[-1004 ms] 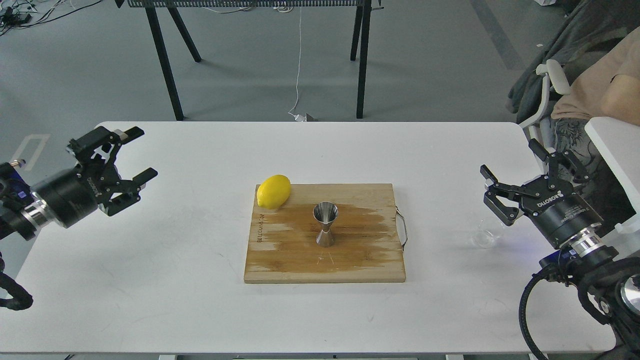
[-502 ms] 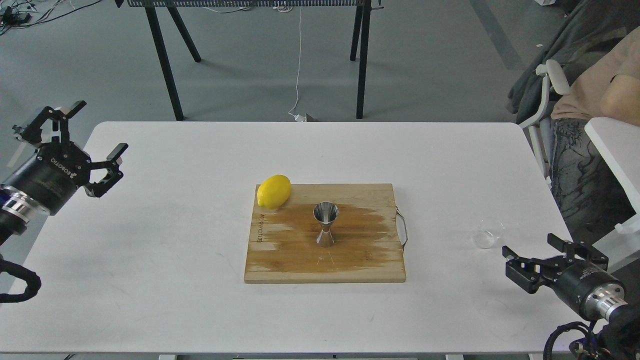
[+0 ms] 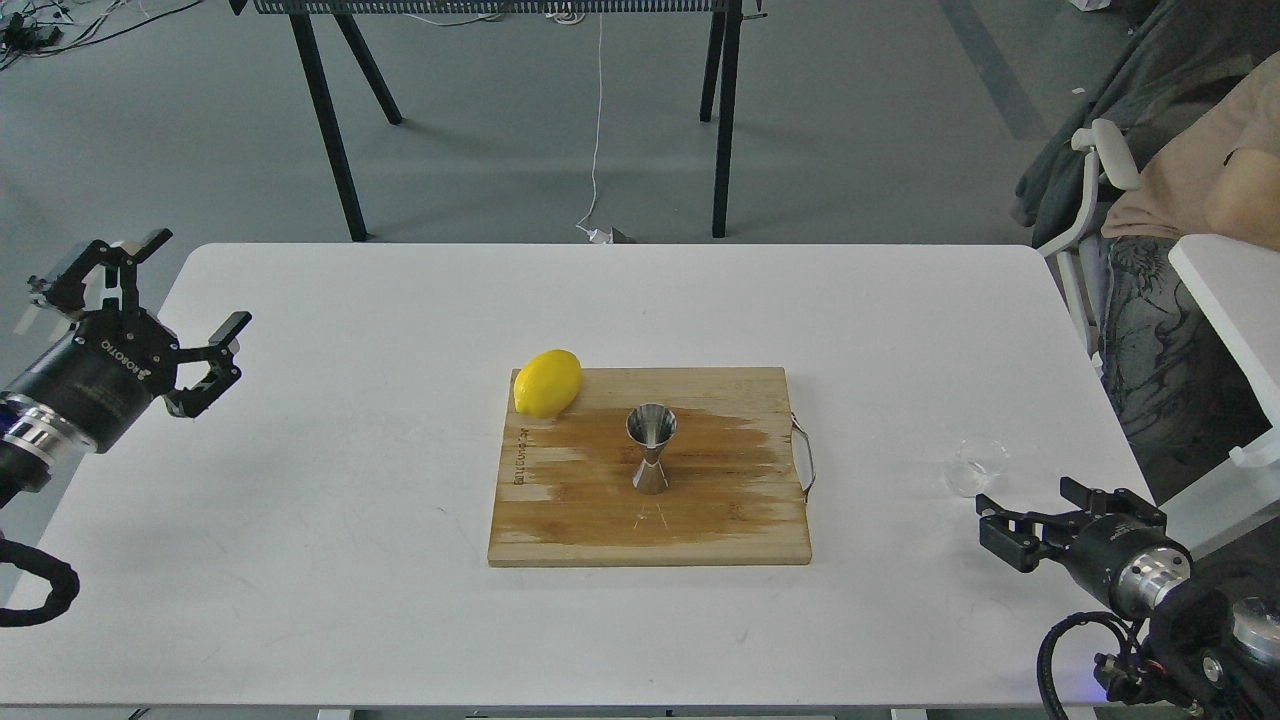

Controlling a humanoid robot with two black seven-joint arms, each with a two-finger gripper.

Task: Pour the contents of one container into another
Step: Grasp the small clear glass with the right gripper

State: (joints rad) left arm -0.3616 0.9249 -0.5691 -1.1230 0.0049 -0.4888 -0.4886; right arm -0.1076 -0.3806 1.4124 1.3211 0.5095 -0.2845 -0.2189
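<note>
Glass cup (image 3: 975, 468) unmarked; left hand (image 3: 165, 305) reads "ROBOTIQ".

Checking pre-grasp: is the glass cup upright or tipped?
Upright. The glass cup stands on the table right of the cutting board, rim up, apart from the right gripper.

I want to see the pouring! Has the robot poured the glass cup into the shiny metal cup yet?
Not yet. Nothing looks done: the glass cup stands upright on the table, untouched, and the steel jigger waits on the wooden board near the lemon. In hand: the right gripper, jaws open, sits just in front of the cup. The left gripper holds nothing. Left: grasp, carry, pour.
</note>
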